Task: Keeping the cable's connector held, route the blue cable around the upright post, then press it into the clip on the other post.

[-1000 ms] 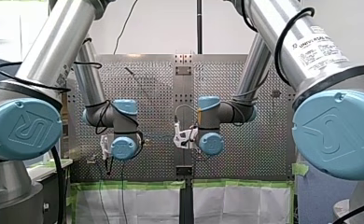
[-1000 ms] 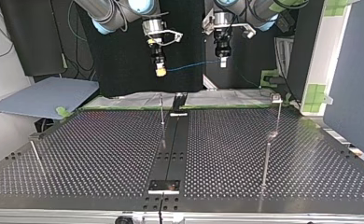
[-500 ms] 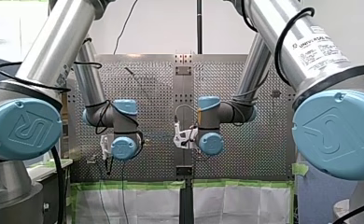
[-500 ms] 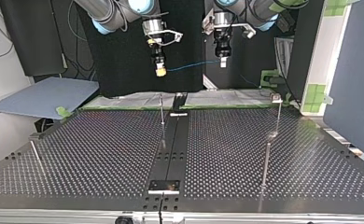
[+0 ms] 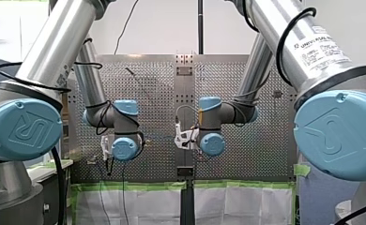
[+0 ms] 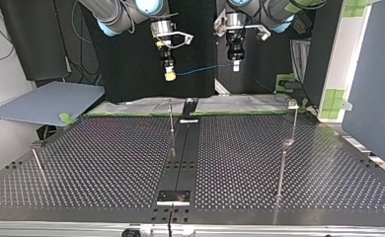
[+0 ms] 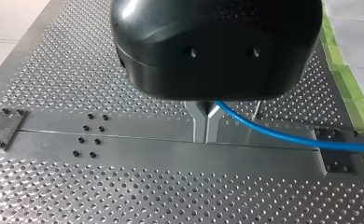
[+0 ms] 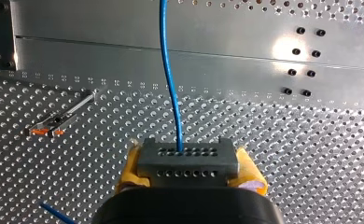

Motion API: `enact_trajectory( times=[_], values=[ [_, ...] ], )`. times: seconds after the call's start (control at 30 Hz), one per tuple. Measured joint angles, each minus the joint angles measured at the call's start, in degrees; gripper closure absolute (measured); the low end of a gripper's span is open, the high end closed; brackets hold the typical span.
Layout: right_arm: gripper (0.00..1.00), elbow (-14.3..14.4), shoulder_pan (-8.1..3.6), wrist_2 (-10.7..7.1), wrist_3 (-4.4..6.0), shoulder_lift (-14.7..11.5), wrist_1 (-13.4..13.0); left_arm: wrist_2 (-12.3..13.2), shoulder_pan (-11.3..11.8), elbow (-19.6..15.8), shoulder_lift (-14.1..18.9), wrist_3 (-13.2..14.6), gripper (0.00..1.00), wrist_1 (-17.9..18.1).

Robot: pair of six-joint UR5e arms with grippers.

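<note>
Grey connector (image 8: 187, 161) was pinched between the right gripper's (image 6: 170, 75) yellow-padded fingers; blue cable (image 7: 283, 136) was clamped by the left gripper's (image 6: 235, 65) metal fingers and strung between both, well above the table (image 6: 106, 158).

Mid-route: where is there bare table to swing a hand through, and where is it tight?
Widest bare patch, top view: table between the post at left and the centre post. Open between the centre rail and the post at right. Tight up high, where the blue cable spans my right hand and my left hand.
</note>
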Motion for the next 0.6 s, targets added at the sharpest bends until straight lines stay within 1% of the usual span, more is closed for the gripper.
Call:
enact_trajectory(
  times=[0.13, 0.23, 0.37, 0.6],
  values=[
    [1.00, 0.00, -0.01, 0.00, 0.00, 0.00, -0.07, -0.06, -0.01, 0.06, 0.00, -0.05, 1.00, 0.04],
    [1.00, -0.22, -0.24, 0.42, 0.00, 0.44, 0.24, -0.07, -0.01, 0.06, 0.00, -0.07, 1.00, 0.07],
    [1.00, -0.40, -0.40, 0.93, 0.00, 2.02, 0.69, -0.08, 0.00, 0.07, 0.00, -0.08, 1.00, 0.09],
    [1.00, -0.43, -0.44, 1.05, 0.00, 5.19, 0.79, -0.08, 0.01, 0.08, 0.00, -0.08, 1.00, 0.09]
  ],
)
